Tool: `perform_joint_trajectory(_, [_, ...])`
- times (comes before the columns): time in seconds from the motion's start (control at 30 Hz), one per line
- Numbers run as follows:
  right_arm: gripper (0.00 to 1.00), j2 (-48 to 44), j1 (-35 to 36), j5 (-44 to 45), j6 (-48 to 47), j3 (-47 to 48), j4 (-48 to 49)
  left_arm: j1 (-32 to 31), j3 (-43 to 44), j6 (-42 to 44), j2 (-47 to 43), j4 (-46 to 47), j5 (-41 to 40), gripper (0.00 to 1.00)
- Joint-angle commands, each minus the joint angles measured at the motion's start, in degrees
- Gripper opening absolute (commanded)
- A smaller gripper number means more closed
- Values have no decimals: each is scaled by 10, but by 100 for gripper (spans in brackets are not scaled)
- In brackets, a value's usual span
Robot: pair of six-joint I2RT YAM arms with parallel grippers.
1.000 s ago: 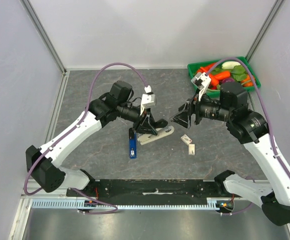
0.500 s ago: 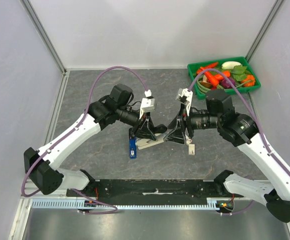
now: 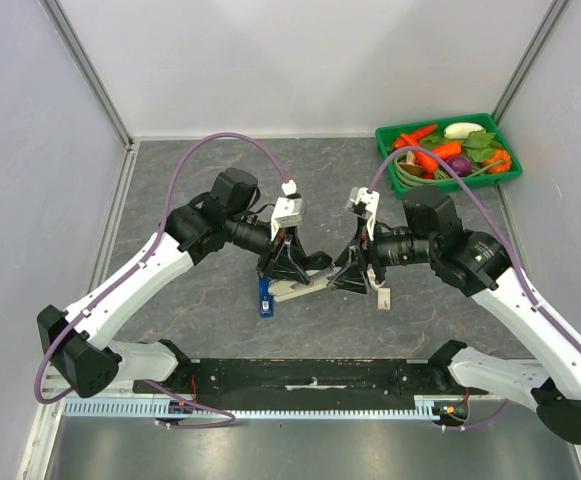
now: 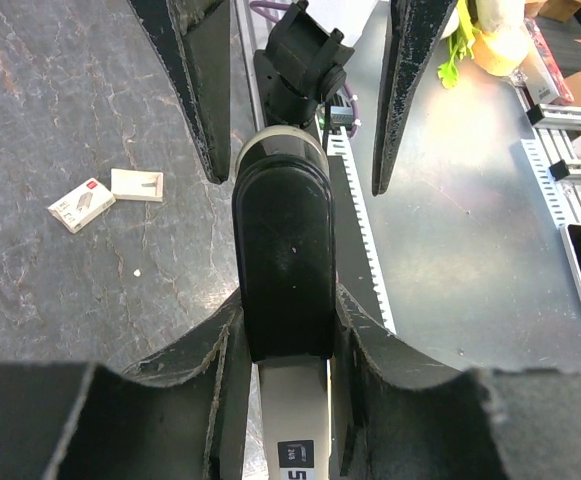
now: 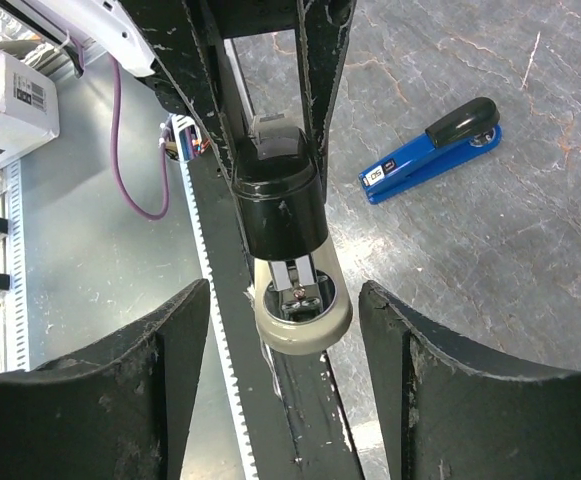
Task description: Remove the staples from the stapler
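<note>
1. My left gripper (image 4: 285, 335) pinches the stapler (image 4: 285, 240) between its jaws, steadying it for the other arm.
2. My right gripper (image 5: 282, 350) has its jaws spread either side of the stapler's nose, not touching, probably to open it.

Stone table (image 3: 170, 175): blue stapler (image 3: 265, 298), vegetable tray (image 3: 470, 179)

The left gripper (image 3: 292, 265) and the right gripper (image 3: 354, 275) meet from opposite sides at a pale stapler (image 3: 308, 288) above the grey table (image 3: 200, 322). A blue stapler (image 3: 265, 298) lies just beside it. A small white box (image 3: 383, 297) lies near the right gripper. A green tray (image 3: 498, 175) of vegetables sits in the far right corner.
</note>
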Motion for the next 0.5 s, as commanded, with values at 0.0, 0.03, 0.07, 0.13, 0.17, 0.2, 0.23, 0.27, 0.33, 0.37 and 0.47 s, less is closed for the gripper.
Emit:
perform_joint_trajectory(0.0, [68,0,8,-1,0,10,25,-2,10,-12,-15,11,46,2])
perform_joint_trajectory(0.03, [68,1,10,0,0,12,26,-2,10,-11,-14,11,47,2])
perform_joint_trajectory(0.07, [67,4,11,2,0,15,26,-3,9,-11,-14,11,48,2])
perform_joint_trajectory(0.13, [66,2,13,7,0,19,27,-3,9,-10,-13,7,48,2])
perform_joint_trajectory(0.17, [66,1,14,7,0,22,28,-4,9,-8,-12,4,48,2])
perform_joint_trajectory(0.2, [66,0,16,7,-1,25,28,-5,9,-7,-12,3,48,2])
perform_joint_trajectory(0.23, [66,0,16,7,-2,26,28,-6,9,-7,-12,3,47,2])
perform_joint_trajectory(0.27, [66,1,17,10,-3,27,29,-8,9,-6,-12,3,48,2])
perform_joint_trajectory(0.33, [66,1,18,14,-3,29,28,-9,10,-6,-10,1,47,2])
perform_joint_trajectory(0.37, [65,1,18,14,-3,29,29,-9,9,-6,-9,0,47,2])
perform_joint_trajectory(0.47, [62,2,19,11,-3,32,30,-10,11,-4,-6,-1,45,2])
